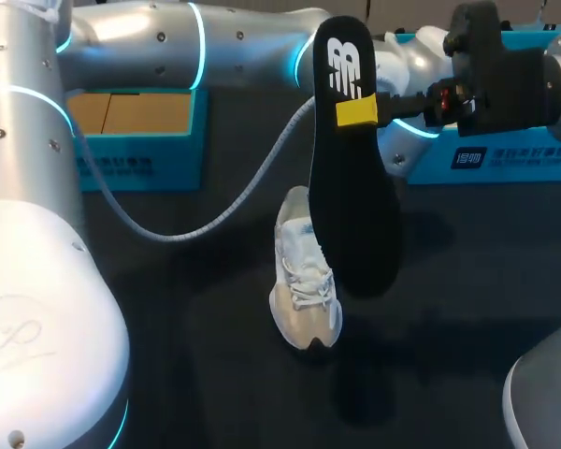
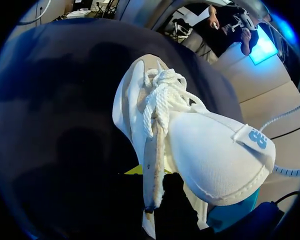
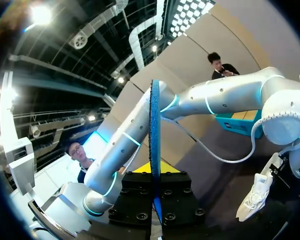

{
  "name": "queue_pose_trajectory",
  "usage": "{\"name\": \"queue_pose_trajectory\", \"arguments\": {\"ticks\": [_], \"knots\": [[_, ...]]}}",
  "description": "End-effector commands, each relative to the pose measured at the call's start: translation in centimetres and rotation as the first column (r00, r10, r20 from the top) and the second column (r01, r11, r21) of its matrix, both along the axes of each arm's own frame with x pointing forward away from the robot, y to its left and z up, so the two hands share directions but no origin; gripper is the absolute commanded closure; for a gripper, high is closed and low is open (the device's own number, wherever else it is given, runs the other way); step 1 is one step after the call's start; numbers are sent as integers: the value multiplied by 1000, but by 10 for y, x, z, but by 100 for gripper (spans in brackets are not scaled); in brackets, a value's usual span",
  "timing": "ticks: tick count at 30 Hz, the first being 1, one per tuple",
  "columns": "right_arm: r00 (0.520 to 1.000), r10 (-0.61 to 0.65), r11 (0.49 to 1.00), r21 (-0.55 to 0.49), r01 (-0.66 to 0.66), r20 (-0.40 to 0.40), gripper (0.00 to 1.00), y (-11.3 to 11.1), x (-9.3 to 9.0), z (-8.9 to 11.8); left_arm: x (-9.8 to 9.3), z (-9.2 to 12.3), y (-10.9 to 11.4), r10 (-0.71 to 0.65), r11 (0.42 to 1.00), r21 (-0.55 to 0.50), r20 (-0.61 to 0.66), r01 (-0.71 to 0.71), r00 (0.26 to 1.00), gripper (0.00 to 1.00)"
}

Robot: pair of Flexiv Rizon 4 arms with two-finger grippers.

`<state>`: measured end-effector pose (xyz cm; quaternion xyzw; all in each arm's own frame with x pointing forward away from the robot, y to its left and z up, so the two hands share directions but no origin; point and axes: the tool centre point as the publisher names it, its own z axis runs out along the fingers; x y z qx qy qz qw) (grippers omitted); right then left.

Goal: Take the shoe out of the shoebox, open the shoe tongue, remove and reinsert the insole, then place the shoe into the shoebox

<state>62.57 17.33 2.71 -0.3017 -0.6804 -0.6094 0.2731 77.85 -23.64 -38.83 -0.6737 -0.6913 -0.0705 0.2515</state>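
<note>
1. The right gripper (image 1: 357, 112) is coming in from the right side and clamping the black insole (image 1: 351, 206). One yellow tip is pressing flat on the insole's face up near its top end, just under the white logo.
2. In the right wrist view the insole (image 3: 154, 125) is showing edge-on, standing straight up between the two fingers of that gripper (image 3: 155, 172), with both sides pinching it.
3. The insole is hanging up in the air, long way up and down. In the head view its lower end is overlapping the shoe (image 1: 304, 281).
4. The white shoe looks to be sitting on the dark table (image 1: 196, 327), about in the middle, with its toe pointing at the near edge.
5. The left arm (image 1: 168, 42) is stretching across the back of the table. Its end is hiding behind the insole in the head view.
6. From the left wrist view, the shoe (image 2: 190, 140) is right up close, with the tongue (image 2: 220, 155) folding back toward the camera and the laces (image 2: 160, 95) bunching up beyond it.
7. Only a sliver of yellow from the left gripper (image 2: 135, 170) is peeking out beside the shoe, so I can't tell if it's open or grabbing anything.
8. The blue shoebox (image 1: 136, 164) is sitting at the back left, well apart from the shoe, with its brown inside showing.
</note>
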Motion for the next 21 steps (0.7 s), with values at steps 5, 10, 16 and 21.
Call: {"name": "queue_pose_trajectory", "arguments": {"ticks": [5,10,16,21], "knots": [[1000,-1,1000,-3,1,-2,100,3,1,0,-2,1,-3,6,1000,3,-17,-6,1000,37],[1000,-1,1000,-3,1,-2,100,3,1,0,-1,13,-7,17,999,-27,-16,-17,1000,0],[1000,-1,1000,-3,1,-2,100,3,1,0,0,31,-16,30,996,-83,-14,-31,999,0],[1000,-1,1000,-3,1,-2,100,3,1,0,2,48,-25,43,990,-131,-19,-46,999,0]]}}
